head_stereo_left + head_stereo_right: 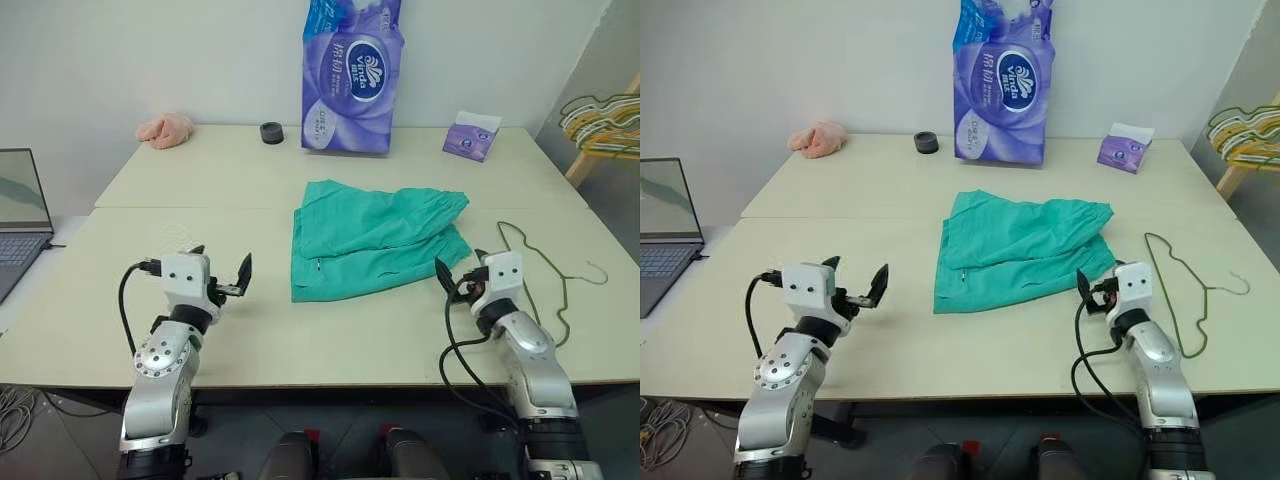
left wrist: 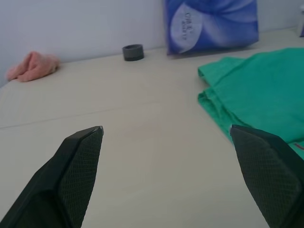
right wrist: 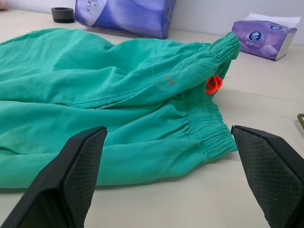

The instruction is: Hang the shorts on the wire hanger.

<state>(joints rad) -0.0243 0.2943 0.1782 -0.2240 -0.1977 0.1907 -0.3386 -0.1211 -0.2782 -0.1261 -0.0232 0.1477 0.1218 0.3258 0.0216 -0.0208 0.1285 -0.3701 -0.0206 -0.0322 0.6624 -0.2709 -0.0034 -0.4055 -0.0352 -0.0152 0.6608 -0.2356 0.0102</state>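
The task looks to be at its very start. The shorts [image 1: 375, 238] lie loosely folded and flat on the bench [image 1: 200, 180], near its middle, with the gathered waistband turned toward the robot's right side. The wire hanger [image 1: 545, 275] lies flat on the bench too, just off to the right of the shorts and apart from them, its hook pointing toward the right edge. Nothing of the shorts is threaded over or through it yet.

The left gripper [image 1: 222, 272] hangs above the bench to the left of the shorts with its fingers spread wide and nothing between them. The right gripper [image 1: 460, 272] sits close to the lower right corner of the shorts, between them and the hanger; its fingers are spread as well and hold nothing, as the right wrist view makes plain, with the waistband lying ahead of the open fingers. Whether a fingertip brushes the cloth is hard to tell from the head views; it seems not.

So all is still to do: picking up the shorts or the hanger, bringing the two together, and draping the shorts over the hanger's bar
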